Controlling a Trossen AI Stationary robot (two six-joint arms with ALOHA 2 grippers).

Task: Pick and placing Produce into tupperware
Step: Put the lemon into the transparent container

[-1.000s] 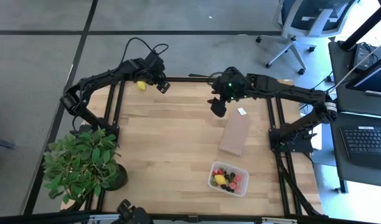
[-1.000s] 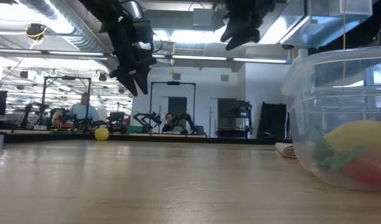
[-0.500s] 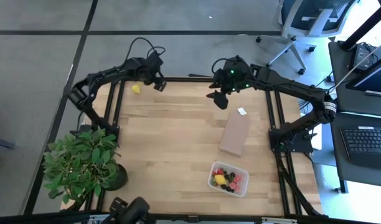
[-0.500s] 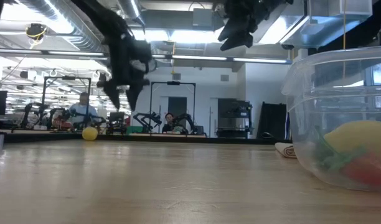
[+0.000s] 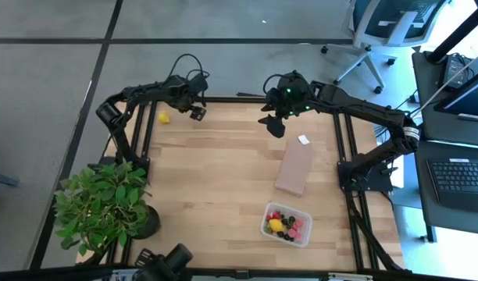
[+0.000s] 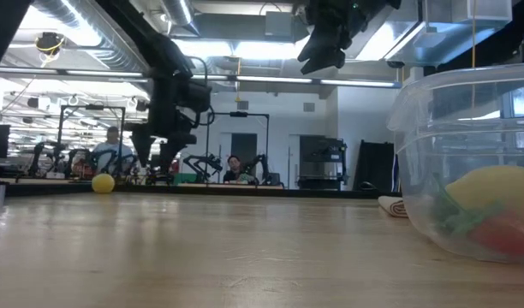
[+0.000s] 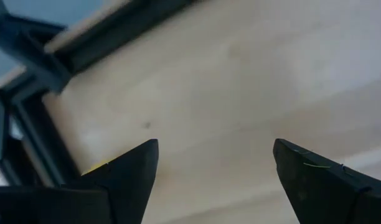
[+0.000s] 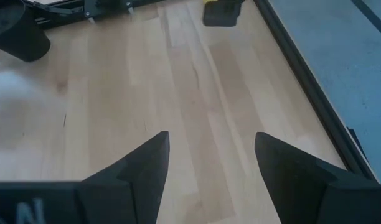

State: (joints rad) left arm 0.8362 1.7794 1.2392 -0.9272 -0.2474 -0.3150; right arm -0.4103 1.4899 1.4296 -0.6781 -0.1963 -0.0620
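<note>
So the left end effector [image 5: 197,114] hangs over the far left corner of the counter [image 5: 223,179], its 2 fingers [image 7: 131,171] spread wide apart with nothing between them. A yellow lemon piece [image 5: 164,118] sits loose on the wood just beside it, right by the far left edge; the low view shows it resting on the counter too. The right end effector [image 5: 273,126] is up in the air near the far edge, fingers apart and empty. The tupperware [image 5: 287,223] sits near the front right, already loaded with another yellow piece plus red and dark bits. A flat brown block [image 5: 295,168] lies between it and the right end effector. Potted plant [image 5: 106,207] is at the front left.
</note>
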